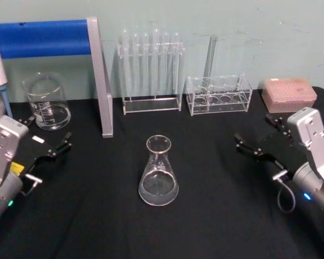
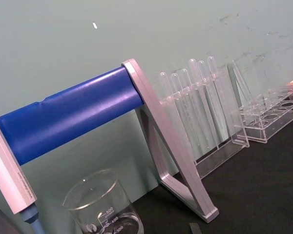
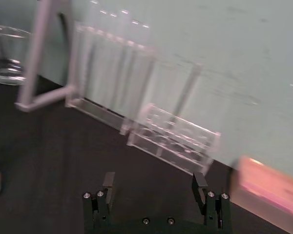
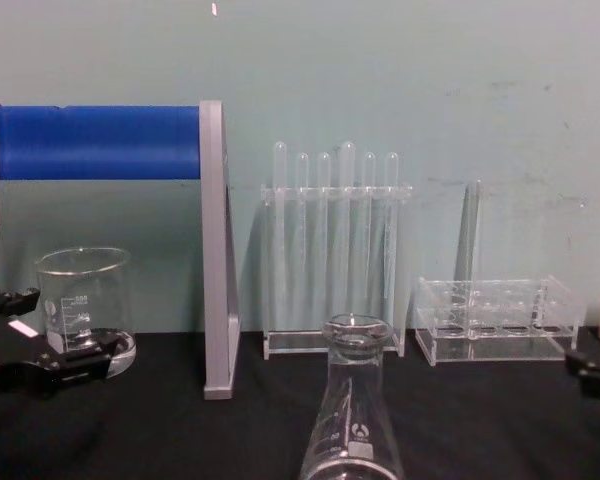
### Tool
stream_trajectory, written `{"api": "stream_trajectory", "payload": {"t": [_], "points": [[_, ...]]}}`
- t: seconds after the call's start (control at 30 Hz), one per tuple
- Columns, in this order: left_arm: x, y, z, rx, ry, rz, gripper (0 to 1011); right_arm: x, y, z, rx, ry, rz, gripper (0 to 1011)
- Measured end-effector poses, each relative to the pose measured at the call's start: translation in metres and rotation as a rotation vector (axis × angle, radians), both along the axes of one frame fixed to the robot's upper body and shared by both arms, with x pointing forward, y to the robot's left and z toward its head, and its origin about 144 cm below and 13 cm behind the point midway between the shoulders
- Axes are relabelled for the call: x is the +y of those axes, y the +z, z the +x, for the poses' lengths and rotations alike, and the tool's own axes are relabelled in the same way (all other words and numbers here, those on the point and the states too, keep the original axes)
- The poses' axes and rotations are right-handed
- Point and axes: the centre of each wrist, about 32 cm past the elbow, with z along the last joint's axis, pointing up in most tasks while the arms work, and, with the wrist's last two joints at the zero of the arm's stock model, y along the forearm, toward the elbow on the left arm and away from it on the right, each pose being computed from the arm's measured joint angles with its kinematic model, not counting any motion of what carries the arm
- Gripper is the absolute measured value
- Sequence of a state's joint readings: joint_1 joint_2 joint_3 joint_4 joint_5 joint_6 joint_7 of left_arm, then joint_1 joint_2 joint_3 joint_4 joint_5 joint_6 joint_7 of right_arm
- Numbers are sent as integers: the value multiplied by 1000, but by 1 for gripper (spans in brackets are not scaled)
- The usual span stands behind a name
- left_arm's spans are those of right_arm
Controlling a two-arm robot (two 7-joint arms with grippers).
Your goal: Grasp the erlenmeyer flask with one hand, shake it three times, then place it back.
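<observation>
Erlenmeyer flask (image 1: pixel 159 172) upright — test-tube rack (image 1: pixel 151 75) well behind.

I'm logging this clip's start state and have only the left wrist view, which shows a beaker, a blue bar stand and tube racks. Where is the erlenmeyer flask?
Observer: The erlenmeyer flask stands upright mid-table on the black table, in front of the test tube rack.
Operator: Is the left gripper near it?
Observer: No. The left gripper is open beside the beaker at the table's left, well apart from the flask.
Operator: And the right one?
Observer: The right gripper is open at the table's right, near the pink box, and holds nothing.
</observation>
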State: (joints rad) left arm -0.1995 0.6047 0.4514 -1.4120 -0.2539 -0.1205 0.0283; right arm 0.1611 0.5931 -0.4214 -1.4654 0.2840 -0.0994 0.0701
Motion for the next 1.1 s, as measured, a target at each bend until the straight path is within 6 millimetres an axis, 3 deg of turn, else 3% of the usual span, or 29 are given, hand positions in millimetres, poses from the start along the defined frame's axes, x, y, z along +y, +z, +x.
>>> {"api": "stream_trajectory", "payload": {"t": [0.57,1.1], "points": [[0,0,0,0,0,0,1001,33,7,-24,66,309,132,1000],[0,0,0,0,0,0,1001,52,11,-30,110,423,237,1000]]}}
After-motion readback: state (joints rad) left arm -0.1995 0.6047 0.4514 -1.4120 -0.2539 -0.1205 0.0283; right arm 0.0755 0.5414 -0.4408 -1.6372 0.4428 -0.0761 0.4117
